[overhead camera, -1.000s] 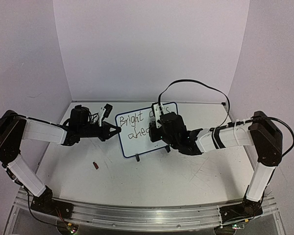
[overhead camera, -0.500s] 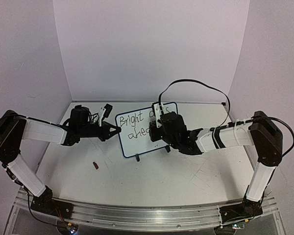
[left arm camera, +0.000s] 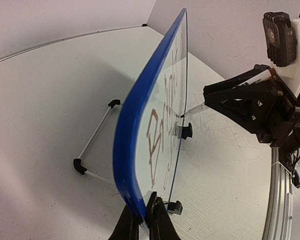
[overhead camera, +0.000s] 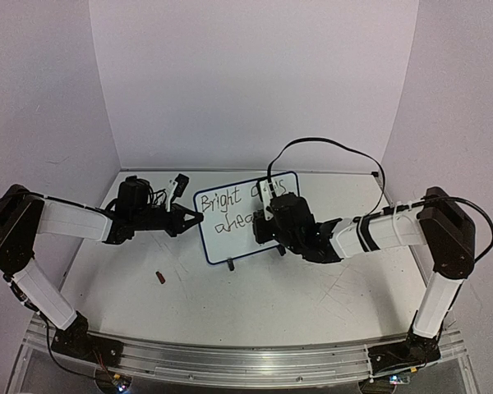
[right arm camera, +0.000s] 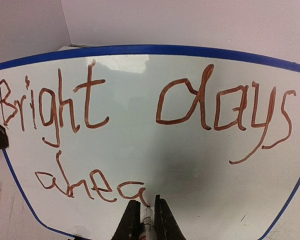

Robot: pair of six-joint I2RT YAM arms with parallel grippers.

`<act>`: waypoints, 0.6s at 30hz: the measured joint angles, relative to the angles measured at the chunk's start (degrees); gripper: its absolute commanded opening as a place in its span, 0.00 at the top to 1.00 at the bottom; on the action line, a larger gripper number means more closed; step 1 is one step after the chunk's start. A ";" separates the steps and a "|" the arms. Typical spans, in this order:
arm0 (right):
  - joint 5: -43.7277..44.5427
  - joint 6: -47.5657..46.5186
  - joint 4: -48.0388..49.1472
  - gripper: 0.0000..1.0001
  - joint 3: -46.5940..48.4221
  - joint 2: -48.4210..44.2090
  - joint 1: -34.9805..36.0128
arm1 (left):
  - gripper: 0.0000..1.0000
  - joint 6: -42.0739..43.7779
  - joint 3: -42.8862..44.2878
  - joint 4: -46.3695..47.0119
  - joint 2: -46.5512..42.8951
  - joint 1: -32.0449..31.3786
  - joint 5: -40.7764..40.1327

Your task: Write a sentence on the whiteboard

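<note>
The whiteboard (overhead camera: 222, 246) stands upright on the table, blue-rimmed. The sentence (right arm camera: 88, 100) on it reads "Bright days" on the top line and "ahea" below, in dark marker strokes. My left gripper (overhead camera: 199, 218) is shut on the board's left edge, seen close in the left wrist view (left arm camera: 146, 220). My right gripper (overhead camera: 264, 226) is shut on a marker (right arm camera: 148, 220), whose tip touches the board at the end of the last "a". From the left wrist view the marker (left arm camera: 250, 80) points at the board face. The right arm hides part of "days" in the top view.
A small red marker cap (overhead camera: 159, 277) lies on the table in front of the left arm. The board's wire stand with black feet (left arm camera: 80, 165) sticks out behind it. A black cable (overhead camera: 329, 144) loops above the right wrist. Walls enclose the back and sides.
</note>
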 measured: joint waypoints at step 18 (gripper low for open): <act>-0.55 0.31 1.12 1.00 -1.74 -3.76 -2.21 | 1.00 0.18 0.11 -0.03 0.00 -0.04 0.34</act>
